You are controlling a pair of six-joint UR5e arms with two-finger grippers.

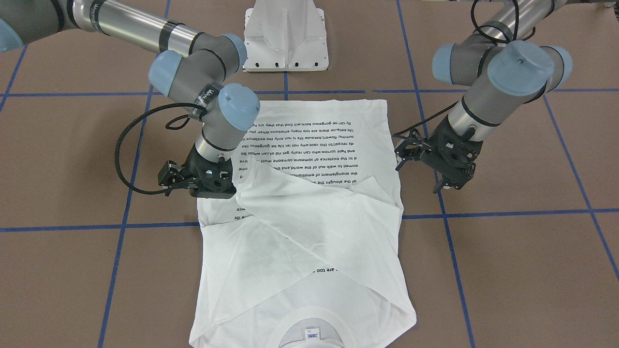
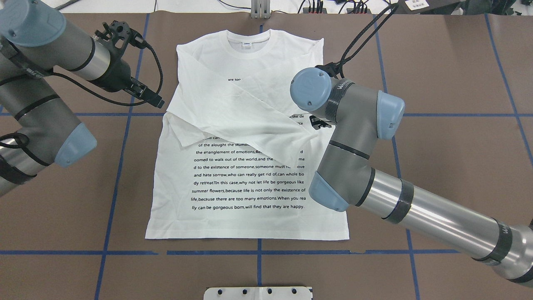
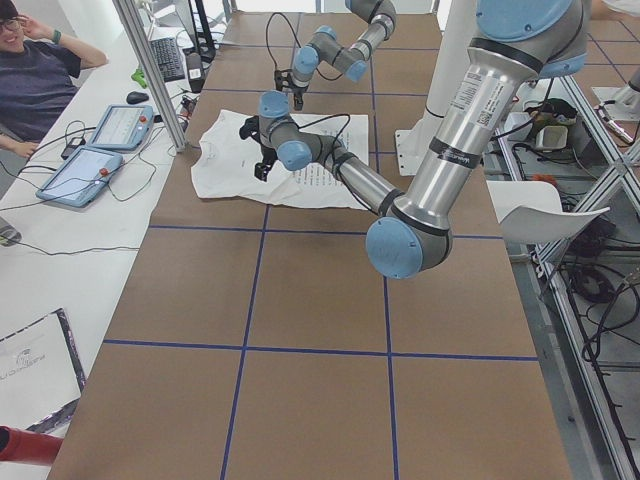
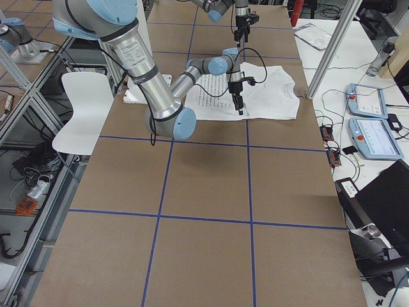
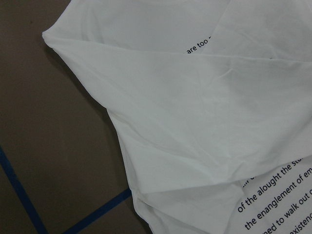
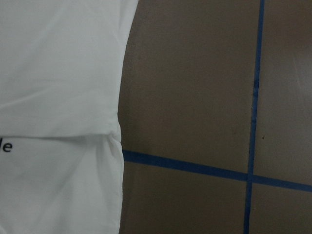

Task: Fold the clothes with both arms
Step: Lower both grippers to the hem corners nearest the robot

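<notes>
The white T-shirt point(image 1: 309, 232) point(image 2: 250, 166) lies flat on the brown table, printed text up, with its collar point(image 2: 247, 41) on the side away from the robot. Both long sleeves are folded across the chest and overlap. My left gripper point(image 1: 447, 186) point(image 2: 156, 100) hangs open just off the shirt's edge beside the folded shoulder, holding nothing. My right gripper point(image 1: 213, 193) stands open low over the opposite edge at mid-body, also holding nothing; its wrist hides it in the overhead view. Both wrist views show only the shirt's edge point(image 5: 195, 122) point(image 6: 58, 97), with no fingers in them.
The white pedestal base point(image 1: 285, 38) stands at the robot's side of the table. Blue tape lines point(image 1: 483, 212) cross the brown surface. A person point(image 3: 35, 80) sits at a side bench with tablets point(image 3: 100, 150) beyond the shirt's collar end.
</notes>
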